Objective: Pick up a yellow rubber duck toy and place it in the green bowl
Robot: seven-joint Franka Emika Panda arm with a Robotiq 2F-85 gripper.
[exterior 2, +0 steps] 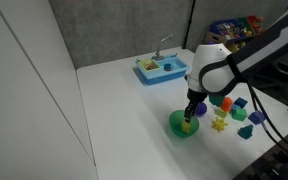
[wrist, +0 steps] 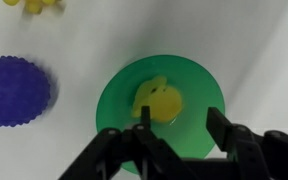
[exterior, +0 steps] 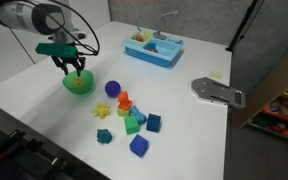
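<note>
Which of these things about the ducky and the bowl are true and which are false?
1. The yellow rubber duck toy lies inside the green bowl. True.
2. The gripper hangs over the blue tray. False: it hangs right above the green bowl.
3. A purple ball sits on the table beside the bowl. True.
4. The gripper is squeezed shut. False: its jaws stand wide apart and the duck lies loose in the bowl.
</note>
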